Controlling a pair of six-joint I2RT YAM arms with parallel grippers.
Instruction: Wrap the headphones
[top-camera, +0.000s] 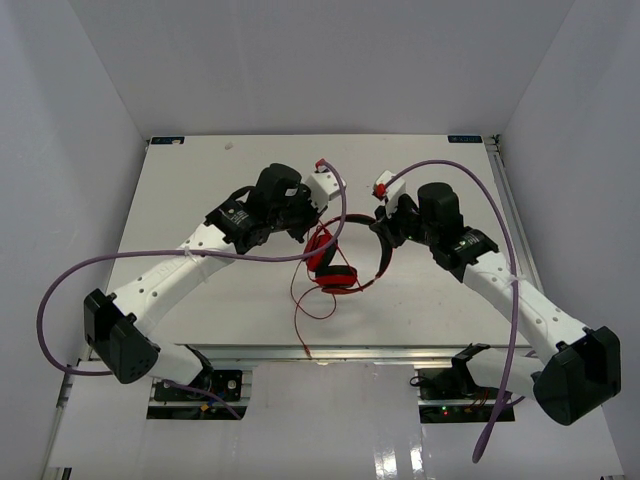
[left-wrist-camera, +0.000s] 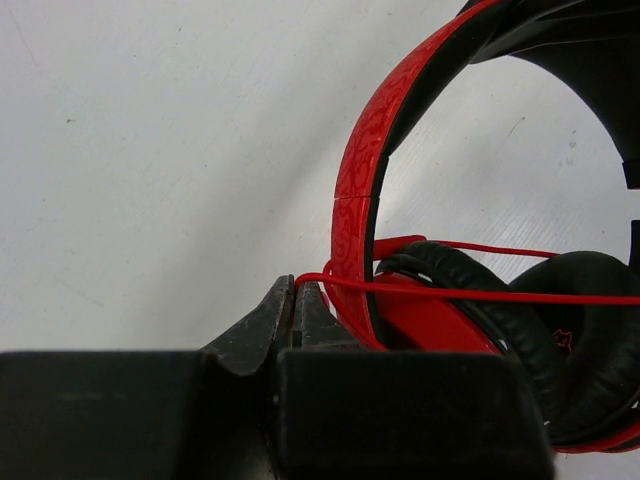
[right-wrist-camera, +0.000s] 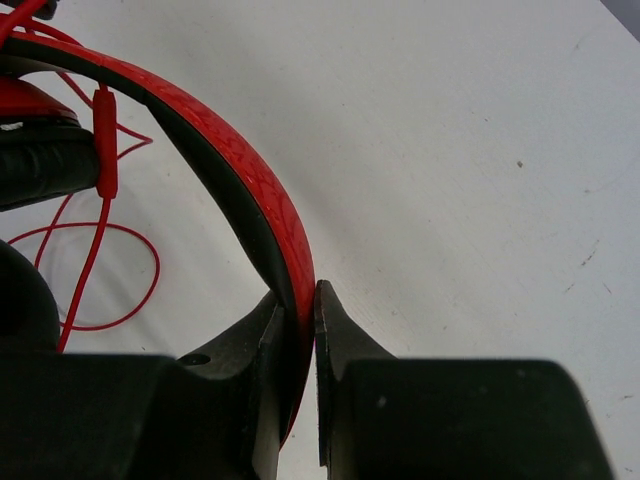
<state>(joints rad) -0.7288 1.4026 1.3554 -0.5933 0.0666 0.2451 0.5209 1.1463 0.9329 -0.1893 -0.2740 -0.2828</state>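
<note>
Near the middle of the white table (top-camera: 200, 190), the headphones (top-camera: 340, 272) sit between the two arms. The left gripper (left-wrist-camera: 296, 285) is almost closed, its tips pinching the thin red cord (left-wrist-camera: 500, 294) (just beside the headband (left-wrist-camera: 352, 200)). The right gripper (right-wrist-camera: 298, 292) is clamped narrowly on the headband itself.

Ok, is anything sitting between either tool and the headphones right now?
Nothing visible. The left tool is shut on the cord right beside the headband, and the right tool clamps the headband itself.
</note>
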